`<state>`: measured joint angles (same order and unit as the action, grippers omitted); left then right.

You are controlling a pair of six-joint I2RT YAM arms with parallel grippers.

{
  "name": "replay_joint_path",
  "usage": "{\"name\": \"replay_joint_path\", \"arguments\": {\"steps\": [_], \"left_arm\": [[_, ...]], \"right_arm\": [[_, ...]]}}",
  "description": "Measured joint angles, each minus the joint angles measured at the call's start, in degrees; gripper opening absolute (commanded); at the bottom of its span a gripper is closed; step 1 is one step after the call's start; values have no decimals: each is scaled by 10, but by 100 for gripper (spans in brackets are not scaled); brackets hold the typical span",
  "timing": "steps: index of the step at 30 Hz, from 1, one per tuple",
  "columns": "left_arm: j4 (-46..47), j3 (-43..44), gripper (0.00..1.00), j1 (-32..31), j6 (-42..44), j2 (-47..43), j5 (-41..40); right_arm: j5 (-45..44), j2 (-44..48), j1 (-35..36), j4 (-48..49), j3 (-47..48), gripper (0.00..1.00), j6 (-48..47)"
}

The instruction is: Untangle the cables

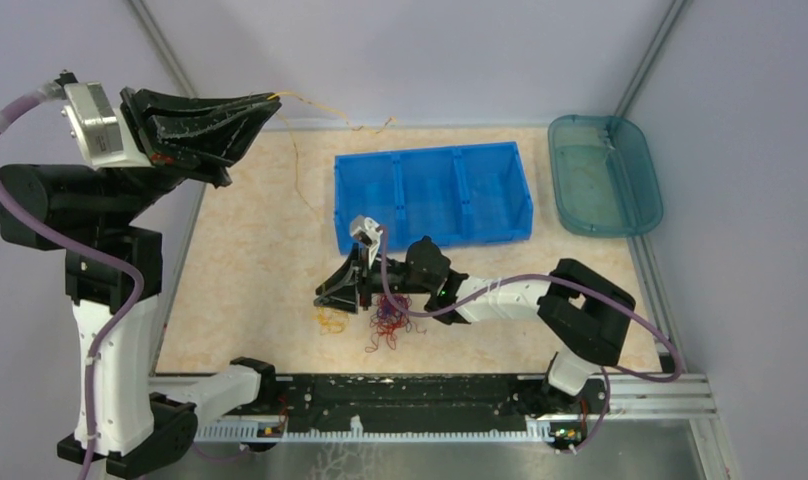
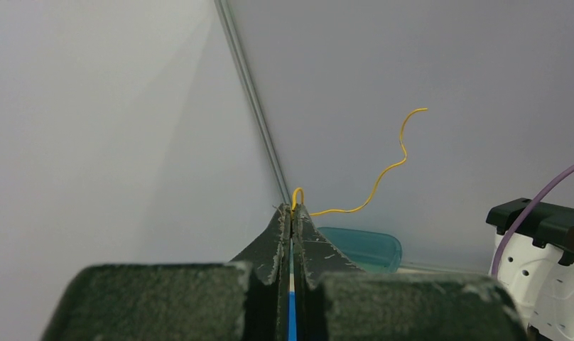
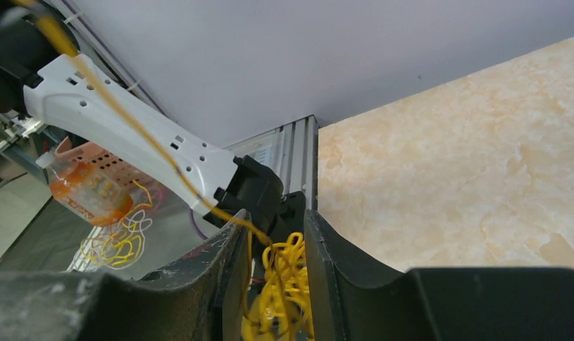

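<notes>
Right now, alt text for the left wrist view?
The left gripper, shut, pinches a thin yellow cable at its tip; the free end curls up and right against a grey wall. A teal tray lies beyond it.

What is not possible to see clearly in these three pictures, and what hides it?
- Right wrist view: the yellow bunch inside the right gripper runs off the bottom edge; clamped or loose is unclear.
- Top view: that gripper's tips are hidden under its own body; strands of the tangle are too small to trace.
- Left wrist view: the yellow cable vanishes inside the shut left gripper.
</notes>
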<state>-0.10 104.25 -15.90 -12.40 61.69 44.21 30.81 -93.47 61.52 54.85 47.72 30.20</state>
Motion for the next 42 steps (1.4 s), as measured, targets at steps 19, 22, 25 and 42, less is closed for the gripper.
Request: {"name": "replay_joint_path", "arguments": {"steps": [19,22,25,42], "left_arm": [[-12,75,1,0,-7,23,-5],[-12,75,1,0,-12,26,-5],[-11,75,1,0,-19,28,-6],[-11,103,1,0,-30,43,-7]], "right_arm": [[-67,-62,8,13,27,49,-28],[-80,-64,10,14,27,66,-33],[-103,-62,15,16,27,71,-52],[-158,-26,24,7,56,52,-117]]}}
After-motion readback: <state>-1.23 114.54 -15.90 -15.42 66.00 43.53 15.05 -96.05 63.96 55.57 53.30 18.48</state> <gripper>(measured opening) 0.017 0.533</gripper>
